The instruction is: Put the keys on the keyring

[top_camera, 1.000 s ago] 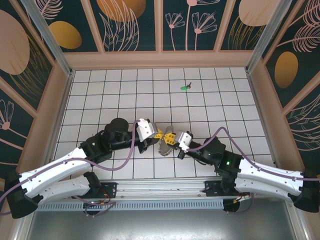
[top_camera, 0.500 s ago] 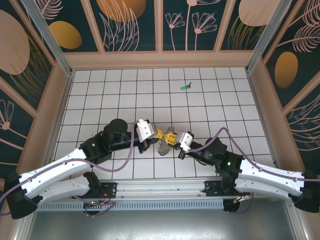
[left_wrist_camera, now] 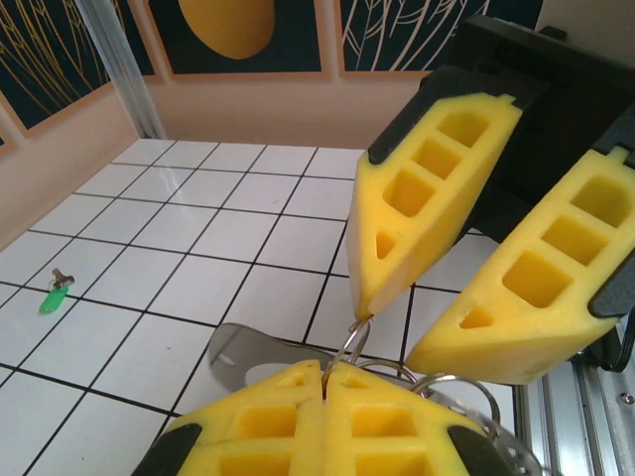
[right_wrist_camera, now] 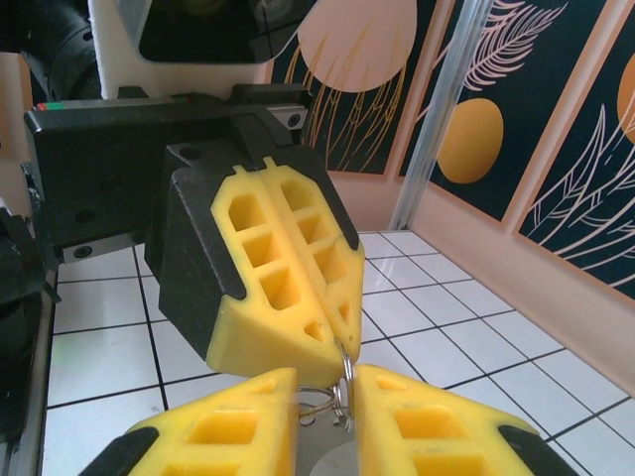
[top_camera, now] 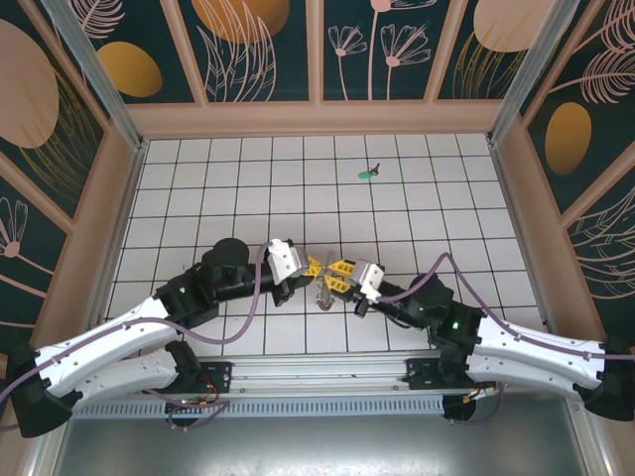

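The keyring (left_wrist_camera: 354,341) is a set of thin metal wire loops, and my left gripper (left_wrist_camera: 324,372) is shut on one of them. A flat grey metal piece (left_wrist_camera: 234,353) hangs from it. My right gripper (left_wrist_camera: 392,332) faces the left one with its jaws apart, one fingertip touching the loop. In the right wrist view the keyring (right_wrist_camera: 343,383) stands in the gap of my right gripper (right_wrist_camera: 325,387), under the shut left gripper (right_wrist_camera: 332,347). From above, both grippers meet over the near tiles, left gripper (top_camera: 316,266) and right gripper (top_camera: 340,270). A small green key (top_camera: 367,174) lies far back, alone.
The white tiled floor (top_camera: 198,198) is walled by a tan rim (top_camera: 317,117) and patterned panels. An aluminium rail (top_camera: 317,372) runs along the near edge between the arm bases. The green key (left_wrist_camera: 52,297) lies on the tiles well beyond my left gripper.
My right gripper's jaws have parted from shut, loosing their hold on the keyring. Both grippers have shifted slightly, and the hanging metal piece has turned narrower under them.
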You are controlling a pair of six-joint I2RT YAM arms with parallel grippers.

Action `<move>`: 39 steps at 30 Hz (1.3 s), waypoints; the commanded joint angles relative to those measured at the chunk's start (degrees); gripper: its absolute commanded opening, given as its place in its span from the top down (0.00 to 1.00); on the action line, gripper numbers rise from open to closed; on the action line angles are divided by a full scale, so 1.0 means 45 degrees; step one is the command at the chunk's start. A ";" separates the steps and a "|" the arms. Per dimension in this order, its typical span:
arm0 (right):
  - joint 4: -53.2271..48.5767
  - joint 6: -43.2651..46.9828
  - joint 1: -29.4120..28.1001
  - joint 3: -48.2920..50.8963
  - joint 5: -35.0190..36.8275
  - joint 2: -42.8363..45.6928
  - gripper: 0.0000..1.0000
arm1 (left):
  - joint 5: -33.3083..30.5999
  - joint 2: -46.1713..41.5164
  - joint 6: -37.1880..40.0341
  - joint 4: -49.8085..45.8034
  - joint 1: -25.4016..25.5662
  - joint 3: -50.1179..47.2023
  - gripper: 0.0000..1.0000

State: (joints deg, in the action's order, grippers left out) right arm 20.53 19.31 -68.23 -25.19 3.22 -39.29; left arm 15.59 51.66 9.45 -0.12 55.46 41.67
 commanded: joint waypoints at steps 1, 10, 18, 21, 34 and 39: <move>0.0584 -0.0131 -0.0116 -0.0258 0.0015 -0.0031 0.78 | 0.0174 -0.0249 0.0146 0.0496 -0.0020 0.0069 1.00; 0.0129 -0.0264 -0.0092 -0.0401 0.0567 -0.0126 0.78 | 0.0344 -0.0479 0.0246 0.0296 -0.0026 0.0203 1.00; -0.0568 -0.0459 -0.0073 -0.0614 0.0845 0.0350 0.74 | 0.0790 -0.0657 0.0532 -0.0521 -0.0020 0.0710 1.00; -0.1120 -0.0574 -0.0073 -0.0854 0.0921 0.0385 0.74 | 0.0795 -0.0861 0.0783 -0.0744 -0.0020 0.0779 1.00; -0.0996 -0.0695 -0.0076 -0.0921 -0.0310 0.0477 0.72 | 0.1825 -0.1318 0.1157 -0.0785 -0.0024 0.0703 1.00; -0.0511 -0.0837 -0.0108 -0.0945 -0.1259 0.0220 0.72 | 0.2394 -0.1107 0.1148 -0.0914 -0.0024 0.0785 1.00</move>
State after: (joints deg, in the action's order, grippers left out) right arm 14.74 16.93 -68.25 -27.40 1.17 -38.17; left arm 23.16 46.83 13.72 -5.19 55.44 43.18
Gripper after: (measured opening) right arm 0.275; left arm 0.037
